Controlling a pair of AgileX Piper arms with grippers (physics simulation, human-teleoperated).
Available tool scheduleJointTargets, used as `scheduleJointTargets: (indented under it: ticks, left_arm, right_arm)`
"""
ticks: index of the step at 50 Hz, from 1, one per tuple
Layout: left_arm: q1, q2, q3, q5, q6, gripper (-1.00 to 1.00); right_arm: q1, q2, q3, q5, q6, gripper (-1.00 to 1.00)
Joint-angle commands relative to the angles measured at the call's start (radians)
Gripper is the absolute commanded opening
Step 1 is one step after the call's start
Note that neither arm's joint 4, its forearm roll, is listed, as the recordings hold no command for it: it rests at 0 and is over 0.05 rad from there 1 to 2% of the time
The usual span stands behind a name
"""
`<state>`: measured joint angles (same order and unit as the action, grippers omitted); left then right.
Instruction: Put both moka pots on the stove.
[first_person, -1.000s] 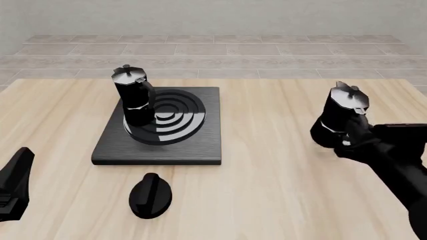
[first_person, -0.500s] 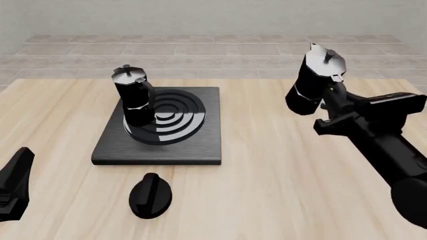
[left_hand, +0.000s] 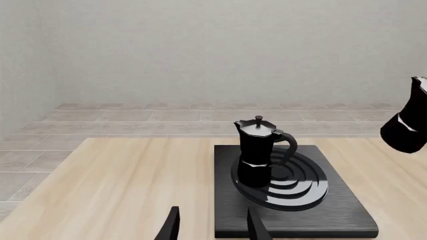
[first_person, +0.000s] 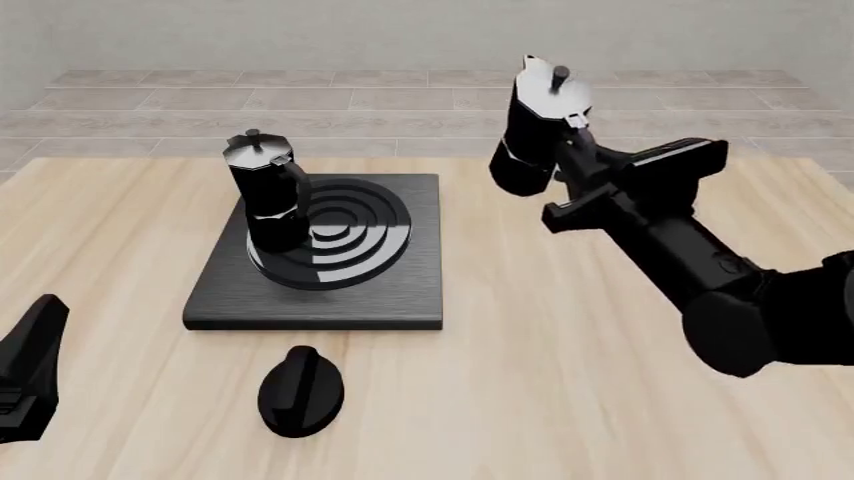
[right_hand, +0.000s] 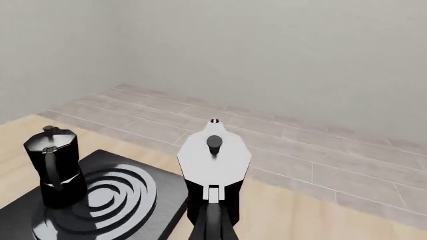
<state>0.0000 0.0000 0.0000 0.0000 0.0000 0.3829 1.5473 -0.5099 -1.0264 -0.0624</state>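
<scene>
While the right tool (first_person: 577, 150) clamps the second pot (first_person: 534, 125) by its handle and holds it in the air, tilted a little, the stove (first_person: 387, 300) lies below and to the tool's left, with bare ring area open beside the first pot (first_person: 267, 195) standing upright there. That pot sits on the rings' left part. Judging by its glossy faceted body, a pot is rigid, fairly heavy and slick, so the handle is the sound place to grip; held there, the body hangs off to one side and may swing or twist in the grip. The left tool (left_hand: 212, 227) rests low near the bench (first_person: 534, 400), narrowly parted and holding nothing, with the knob (first_person: 300, 390) just to its right.
</scene>
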Motion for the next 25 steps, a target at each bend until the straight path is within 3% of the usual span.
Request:
scheduleJointTargets:
  ticks: [1, 3, 25]
  left_arm:
    - [0.0, 0.0, 0.0, 0.0, 0.0, 1.0]
    - [0.0, 0.0, 0.0, 0.0, 0.0, 1.0]
    - [0.0, 0.0, 0.0, 0.0, 0.0, 1.0]
  right_arm:
    - [0.053, 0.069, -0.135, 0.007, 0.015, -1.0]
    - [0.059, 0.085, -0.161, 0.023, 0.054, -1.0]
    - [0.143, 0.193, -0.292, 0.038, 0.053, -1.0]
